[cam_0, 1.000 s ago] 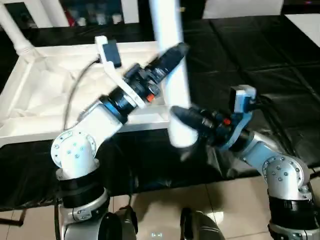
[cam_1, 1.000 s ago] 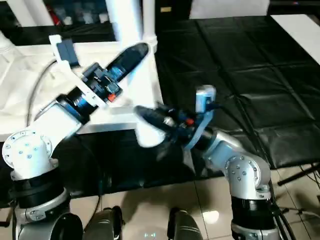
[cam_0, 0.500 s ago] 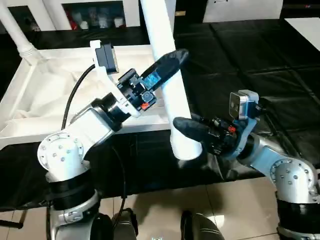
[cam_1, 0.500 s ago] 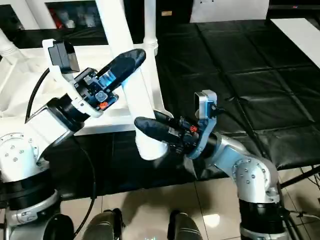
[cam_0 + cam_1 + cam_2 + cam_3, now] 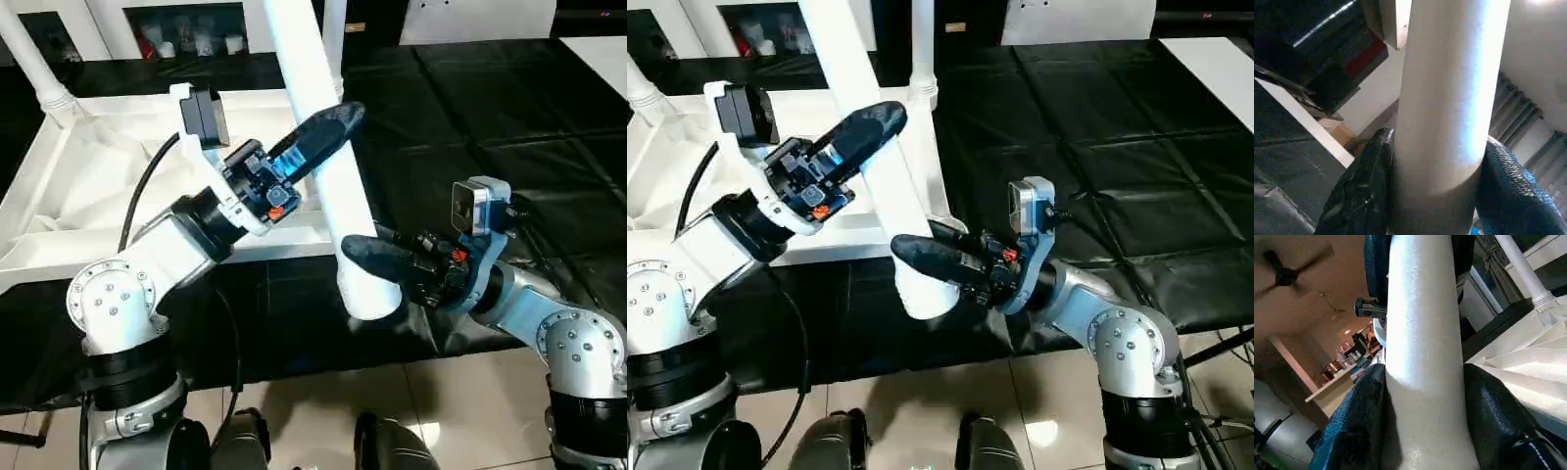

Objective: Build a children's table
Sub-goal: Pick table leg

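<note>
A long round tapered white plastic leg (image 5: 328, 166) is pinched between both two-fingered black grippers, left gripper (image 5: 318, 137) higher, right gripper (image 5: 377, 259) near its thick end, seemingly so it can be steered toward a corner socket of the upturned white ribbed tabletop (image 5: 88, 186) behind it.

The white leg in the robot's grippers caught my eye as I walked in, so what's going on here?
The robot is assembling a white plastic children's table. Both grippers are closed on one long round tapered white leg, held tilted in the air: the left gripper around its middle, the right gripper near its lower, thicker end. The rectangular tabletop lies upside down on the black-covered surface beyond. Another leg already stands in a far corner socket.
</note>
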